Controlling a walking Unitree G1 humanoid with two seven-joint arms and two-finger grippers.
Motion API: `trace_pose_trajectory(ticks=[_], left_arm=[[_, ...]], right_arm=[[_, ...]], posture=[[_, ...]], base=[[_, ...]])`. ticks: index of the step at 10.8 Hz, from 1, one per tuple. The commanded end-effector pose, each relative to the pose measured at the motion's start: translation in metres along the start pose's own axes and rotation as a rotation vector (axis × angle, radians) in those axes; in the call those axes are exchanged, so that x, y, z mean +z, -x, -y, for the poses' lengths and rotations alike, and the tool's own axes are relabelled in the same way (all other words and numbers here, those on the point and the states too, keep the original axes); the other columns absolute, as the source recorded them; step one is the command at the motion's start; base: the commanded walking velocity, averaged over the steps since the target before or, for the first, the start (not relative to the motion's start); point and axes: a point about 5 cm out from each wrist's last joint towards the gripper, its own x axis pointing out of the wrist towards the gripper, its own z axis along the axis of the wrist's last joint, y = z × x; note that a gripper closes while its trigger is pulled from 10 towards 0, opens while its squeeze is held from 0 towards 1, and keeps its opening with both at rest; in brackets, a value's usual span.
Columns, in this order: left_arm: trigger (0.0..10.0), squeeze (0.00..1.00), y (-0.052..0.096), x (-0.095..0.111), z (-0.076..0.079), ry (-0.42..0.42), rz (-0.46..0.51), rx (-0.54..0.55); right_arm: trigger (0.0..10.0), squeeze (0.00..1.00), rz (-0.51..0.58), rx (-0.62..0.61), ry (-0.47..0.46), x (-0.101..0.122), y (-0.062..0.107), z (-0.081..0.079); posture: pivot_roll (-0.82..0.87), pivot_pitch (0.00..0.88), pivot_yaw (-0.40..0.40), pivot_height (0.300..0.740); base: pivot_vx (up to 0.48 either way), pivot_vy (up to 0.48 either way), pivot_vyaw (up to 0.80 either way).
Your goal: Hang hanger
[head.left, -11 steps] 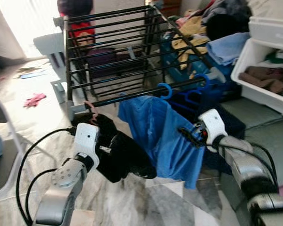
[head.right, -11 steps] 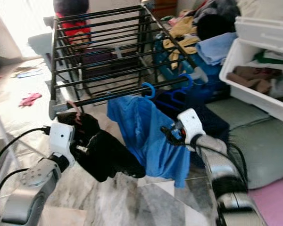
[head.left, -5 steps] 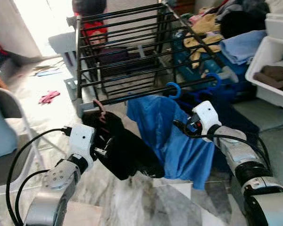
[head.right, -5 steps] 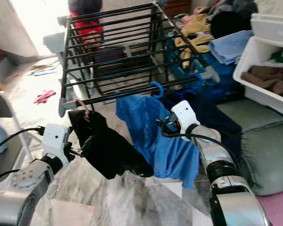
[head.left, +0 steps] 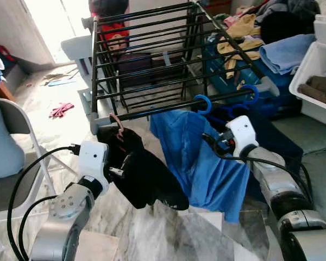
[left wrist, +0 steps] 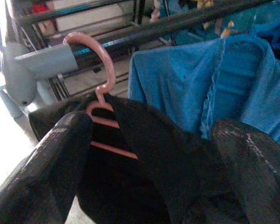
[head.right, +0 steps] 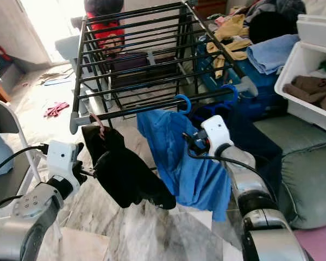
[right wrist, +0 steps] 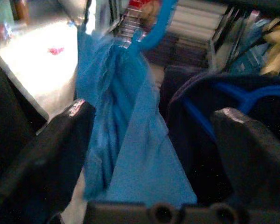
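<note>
Left eye view shows a black drying rack [head.left: 152, 60] on a marble floor [head.left: 152, 239]. The left gripper [head.left: 121, 166] is open at a black cloth [head.left: 146, 176] that hangs on a pink hanger [head.left: 117, 124]. The pink hook is over the front bar [head.left: 152, 111] of the rack. A blue shirt [head.left: 198, 157] already hangs on the bar from a blue hook [head.left: 203, 103]. The right gripper [head.left: 217, 142] is right in front of the blue shirt. A white bin [head.left: 315, 70] full of clothes is off to the right, and a chair [head.left: 11, 163] is to the left.

Right eye view shows the same things, and the pink hook is over the bar near its end.

Left wrist view looks along the left fingers [left wrist: 46, 168]. They are apart, with the black cloth and the pink hanger between them, but they do not hold the bundle. The hook looks thin and stiff. The cloth is soft and floppy and could slip. It is best to hold it at the hanger's neck, I think.

Right wrist view shows the right fingers [right wrist: 46, 154] wide apart, holding nothing, with the blue shirt just beyond them.
</note>
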Motion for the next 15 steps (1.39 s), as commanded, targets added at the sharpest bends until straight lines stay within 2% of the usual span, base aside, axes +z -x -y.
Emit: trace_pose_trajectory(ticks=[1,2,3,4,5,6,9,12,15], left_arm=[[10.0,0.0,0.008,-0.003,-0.009,-0.011,0.01,0.065],[10.0,0.0,0.012,-0.009,-0.01,0.0,0.005,0.076],[10.0,0.0,0.013,-0.011,-0.009,0.008,0.002,0.084],[10.0,0.0,0.012,-0.012,-0.011,0.018,0.018,0.104],[10.0,0.0,0.011,-0.014,-0.01,0.027,0.033,0.124],[10.0,0.0,0.01,-0.013,-0.006,0.041,0.053,0.126],[10.0,0.0,0.007,-0.017,0.0,0.065,0.077,0.14],[10.0,0.0,0.007,-0.017,0.0,0.067,0.082,0.139],[10.0,0.0,0.005,-0.018,0.002,0.071,0.078,0.127]], right_arm=[[10.0,0.0,0.068,-0.076,-0.106,0.003,0.015,-0.009],[10.0,0.0,0.092,-0.157,-0.194,0.001,0.034,-0.02],[10.0,0.0,0.103,-0.188,-0.239,0.0,0.047,-0.031],[10.0,0.0,0.109,-0.239,-0.266,0.002,0.064,-0.048],[10.0,0.0,0.09,-0.288,-0.268,0.001,0.082,-0.053],[10.0,0.0,0.055,-0.289,-0.293,0.0,0.092,-0.051],[10.0,0.0,0.047,-0.268,-0.239,0.012,0.084,-0.038],[10.0,0.0,0.028,-0.228,-0.247,0.011,0.08,-0.044],[10.0,0.0,0.008,-0.214,-0.251,0.008,0.079,-0.047]], posture=[[0.0,0.0,0.125,0.74],[-0.03,0.0,0.122,0.74],[-0.06,0.0,0.116,0.74],[-0.09,0.0,0.105,0.74],[-0.09,0.0,0.09,0.74],[-0.1,0.0,0.079,0.74],[-0.1,0.0,0.041,0.74],[-0.1,0.0,0.034,0.74],[-0.1,0.0,0.036,0.74]], base=[[0.0,0.0,0.0],[0.0,0.0,0.0],[0.0,0.0,0.0],[0.0,0.0,0.0],[0.0,0.0,0.0],[0.0,0.0,0.0],[0.204,0.0,0.21],[0.39,0.0,0.61],[0.348,0.0,0.0]])
